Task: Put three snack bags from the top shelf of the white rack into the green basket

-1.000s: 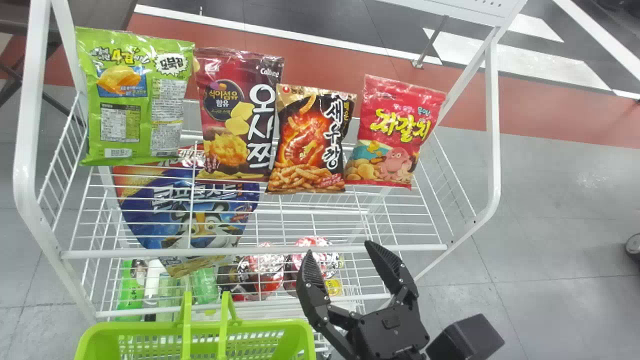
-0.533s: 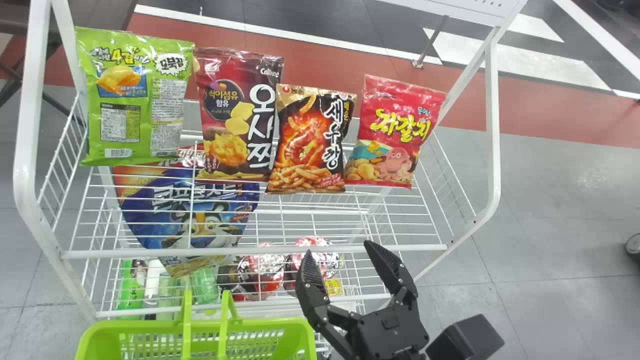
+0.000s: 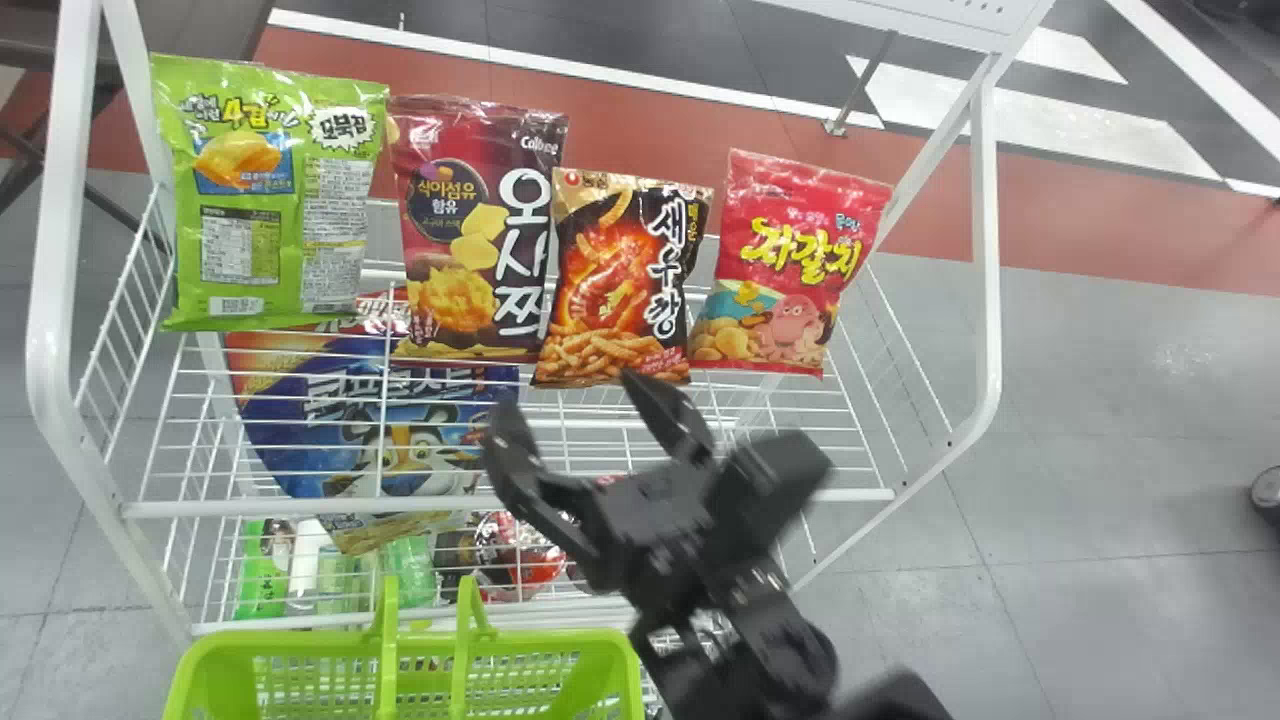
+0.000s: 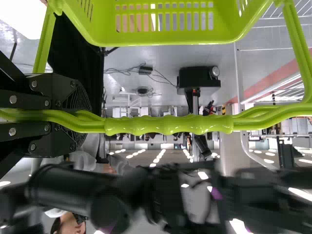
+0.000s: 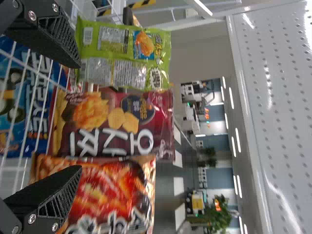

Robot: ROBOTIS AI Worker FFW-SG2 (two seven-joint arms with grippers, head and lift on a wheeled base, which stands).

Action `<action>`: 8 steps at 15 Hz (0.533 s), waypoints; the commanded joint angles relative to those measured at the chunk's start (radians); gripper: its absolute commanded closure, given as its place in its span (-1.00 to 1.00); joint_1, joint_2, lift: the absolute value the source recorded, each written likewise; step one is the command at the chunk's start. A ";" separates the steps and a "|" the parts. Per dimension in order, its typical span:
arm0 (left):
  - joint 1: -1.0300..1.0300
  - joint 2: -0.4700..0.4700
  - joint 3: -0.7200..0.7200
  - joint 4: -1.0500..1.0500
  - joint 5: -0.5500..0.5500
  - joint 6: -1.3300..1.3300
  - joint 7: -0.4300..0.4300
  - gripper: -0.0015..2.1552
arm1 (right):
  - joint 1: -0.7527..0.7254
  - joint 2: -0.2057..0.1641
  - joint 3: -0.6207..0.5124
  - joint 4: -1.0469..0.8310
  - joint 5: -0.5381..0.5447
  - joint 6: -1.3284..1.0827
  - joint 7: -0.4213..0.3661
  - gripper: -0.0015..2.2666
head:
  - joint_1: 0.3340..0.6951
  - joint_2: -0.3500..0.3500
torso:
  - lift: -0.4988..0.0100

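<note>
Four snack bags [image 3: 625, 280] stand ready: the right gripper [image 3: 568, 395], jaws wide, has advanced toward them, likely to grasp; the left gripper [image 4: 90, 117] has jaws clamped around the green basket handle [image 4: 168, 125].

Right end effector [image 3: 570, 393] moved forward, leftward, nearer snack bags [image 3: 622, 285]; green basket [image 3: 540, 638] shifted slightly right

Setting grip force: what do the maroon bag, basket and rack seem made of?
Maroon bag: probably plastic film, glossy, with crinkled highlights near its top.
Basket: likely moulded plastic, smooth and shiny, with slots through its wall.
Rack: apparently metal, painted or coated white; thin rods meet bent tubular posts.
</note>
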 commanded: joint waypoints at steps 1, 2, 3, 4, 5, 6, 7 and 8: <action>-0.004 0.003 0.000 0.007 0.000 0.000 -0.006 0.99 | -0.207 0.030 0.082 0.087 0.000 0.132 -0.004 -0.94 | 1.00 -0.63 | 0.96; -0.007 0.005 0.000 0.011 0.000 0.000 -0.007 0.99 | -0.299 0.055 0.111 0.145 0.003 0.190 -0.004 -0.94 | 1.00 -0.50 | 0.96; -0.009 0.006 0.000 0.011 0.000 0.000 -0.009 0.99 | -0.377 0.076 0.137 0.202 0.000 0.233 -0.004 -0.93 | 1.00 -0.40 | 0.96; -0.009 0.008 0.000 0.013 0.000 0.000 -0.013 0.99 | -0.449 0.093 0.158 0.262 -0.007 0.258 -0.004 -0.93 | 1.00 -0.30 | 0.96; -0.010 0.008 0.000 0.013 0.001 0.003 -0.015 0.99 | -0.507 0.116 0.171 0.323 -0.010 0.264 -0.004 -0.93 | 1.00 -0.19 | 0.96; -0.010 0.008 0.000 0.015 0.000 0.000 -0.015 0.99 | -0.564 0.147 0.177 0.391 -0.007 0.270 -0.004 -0.93 | 1.00 -0.10 | 0.96; -0.010 0.009 0.000 0.015 0.000 0.000 -0.015 0.99 | -0.608 0.153 0.181 0.451 -0.010 0.273 -0.002 -0.93 | 1.00 0.06 | 0.96; -0.015 0.011 0.000 0.018 0.001 0.000 -0.015 0.99 | -0.653 0.153 0.184 0.520 -0.023 0.270 0.010 -0.93 | 1.00 0.12 | 0.96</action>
